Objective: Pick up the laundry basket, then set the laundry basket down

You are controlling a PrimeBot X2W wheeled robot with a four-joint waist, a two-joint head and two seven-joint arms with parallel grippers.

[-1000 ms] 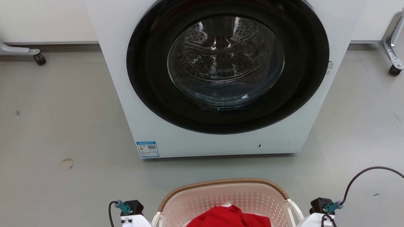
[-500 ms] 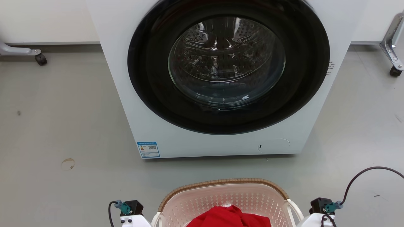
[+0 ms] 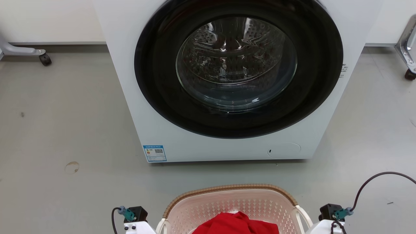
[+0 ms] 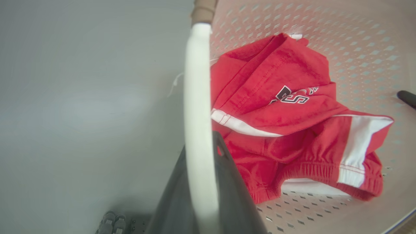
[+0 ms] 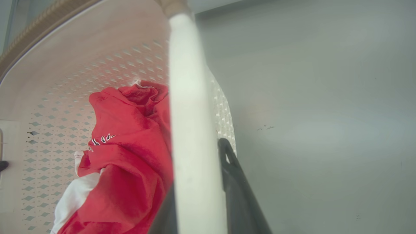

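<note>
The left hand (image 4: 200, 152) is closed around a white side handle (image 4: 196, 97) of the pale pink perforated plastic laundry basket (image 3: 229, 203), one long dark finger on each side of the bar with hardly any gap left. The right hand (image 5: 198, 169) grips the opposite white handle (image 5: 191, 97) the same way, its jaws pinched onto the bar. The basket sits between the two hands. Whether its bottom rests on the floor or hangs clear of it cannot be told.

Just inside the left hand, and likewise inside the right one, a crumpled red fabric garment with white stripes and dark lettering (image 4: 276, 107) lies on the basket's bottom. Ahead of both hands, the brown woven-look rim (image 3: 230, 187) curves around the basket's far end.

Beyond that rim is a strip of bare grey floor (image 3: 65, 130), then a white front-loading washing machine (image 3: 130, 97), well apart from the hands. Its round dark-framed glass door (image 3: 237, 65) is closed and faces them. A small blue label (image 3: 155, 153) sits low on the front, toward the left hand's side. Farther off on that same side, a black castor on a grey metal leg (image 3: 45, 59) stands by the wall
</note>
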